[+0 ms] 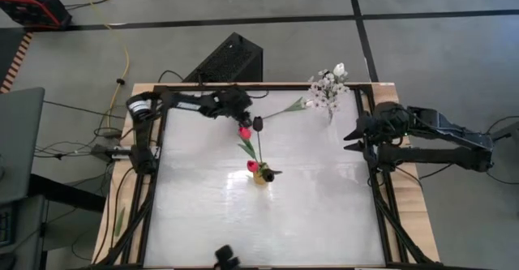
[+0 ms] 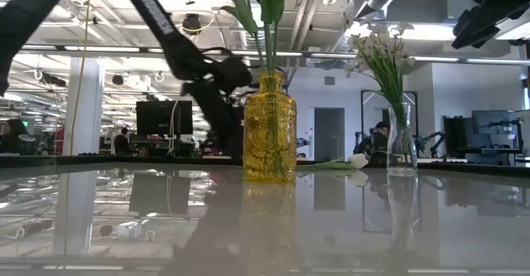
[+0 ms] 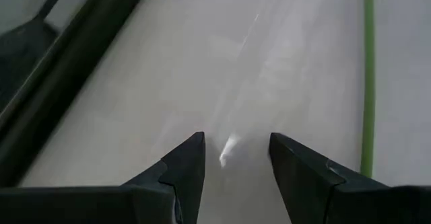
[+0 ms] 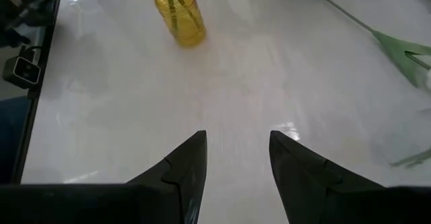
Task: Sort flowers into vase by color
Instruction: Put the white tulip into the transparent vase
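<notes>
A yellow glass vase stands mid-table and holds red tulips and a dark tulip. A clear vase near the far right corner holds white blossom sprays and a white tulip. Another green-stemmed flower lies flat on the table between the vases. Its stem runs beside my left gripper, which hovers open near the far edge. My right gripper waits open at the right edge.
The white tabletop has a dark frame rail along its edges. A black box sits beyond the far edge. The near half of the table holds only a small dark object at its near edge.
</notes>
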You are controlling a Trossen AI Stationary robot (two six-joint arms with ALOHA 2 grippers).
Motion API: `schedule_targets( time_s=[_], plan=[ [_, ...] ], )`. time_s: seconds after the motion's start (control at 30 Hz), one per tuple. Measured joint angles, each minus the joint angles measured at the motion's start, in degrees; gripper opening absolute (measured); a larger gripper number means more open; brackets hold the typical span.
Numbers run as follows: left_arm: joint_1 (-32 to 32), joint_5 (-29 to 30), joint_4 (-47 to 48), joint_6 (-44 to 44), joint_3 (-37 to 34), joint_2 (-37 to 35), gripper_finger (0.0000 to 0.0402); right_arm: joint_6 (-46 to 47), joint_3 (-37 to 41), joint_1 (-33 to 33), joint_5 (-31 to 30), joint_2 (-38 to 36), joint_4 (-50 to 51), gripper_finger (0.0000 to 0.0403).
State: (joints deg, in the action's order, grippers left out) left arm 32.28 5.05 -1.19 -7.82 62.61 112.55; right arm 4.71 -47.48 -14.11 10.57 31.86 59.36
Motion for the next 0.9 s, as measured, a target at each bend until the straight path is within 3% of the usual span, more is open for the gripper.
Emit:
schedule_targets(
  time_s=[0.13,0.3,0.53,0.9],
  plan=[
    [-0.22,-3.41,7.05,0.21,9.87,5.33,0.0157,0.12,0.00,0.83,-0.13,0.00,0.05,0.0186],
    [-1.81,-4.31,11.34,-2.17,16.54,8.54,0.0157,1.10,0.00,1.82,-0.42,-0.02,0.25,0.0186],
    [-3.69,-7.96,10.24,-3.39,17.09,8.61,0.0157,1.31,0.00,2.95,-0.58,-0.02,0.20,0.0186],
    [-3.76,-7.95,11.47,-3.33,17.09,8.50,0.0157,1.32,-0.02,3.37,-0.59,-0.02,0.38,0.0186]
  ],
)
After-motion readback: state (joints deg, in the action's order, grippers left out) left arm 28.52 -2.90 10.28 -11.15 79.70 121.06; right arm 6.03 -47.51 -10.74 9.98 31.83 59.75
